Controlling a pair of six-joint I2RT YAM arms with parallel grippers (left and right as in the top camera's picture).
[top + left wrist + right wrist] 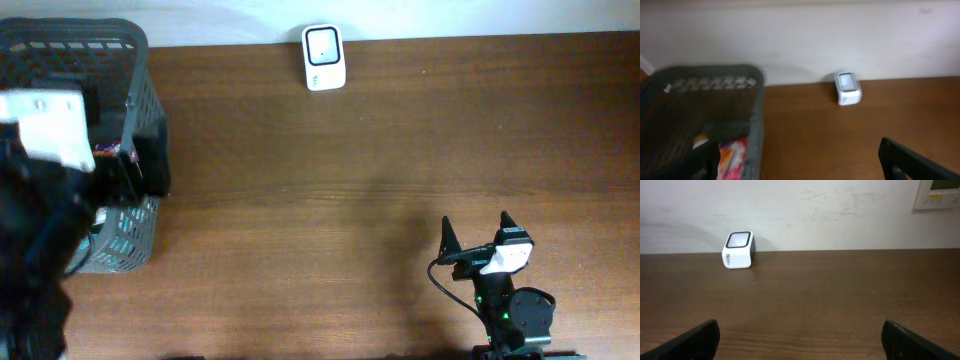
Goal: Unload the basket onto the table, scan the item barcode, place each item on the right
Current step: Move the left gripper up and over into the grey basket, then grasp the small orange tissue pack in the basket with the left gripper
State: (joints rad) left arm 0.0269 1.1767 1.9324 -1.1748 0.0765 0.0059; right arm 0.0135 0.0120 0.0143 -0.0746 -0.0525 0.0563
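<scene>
The white barcode scanner (pixel 324 57) stands at the table's back edge, its window facing up; it also shows as the scanner (pixel 847 88) and the scanner (pixel 738 250) in the wrist views. An item, a pink and orange packet (pixel 732 157), lies inside the grey mesh basket (pixel 135 60) at the far left. My left gripper (pixel 800 169) hangs open over the basket's right wall (pixel 757 130), one finger high above the basket and one over the table. My right gripper (pixel 478 232) is open and empty, low over the table at the front right, far from the scanner.
The basket (pixel 700 85) fills the table's left end and my left arm (pixel 40 200) covers much of it from above. Bare brown wood (pixel 350 200) lies between basket, scanner and right arm. A wall panel (pixel 937 192) hangs behind the table.
</scene>
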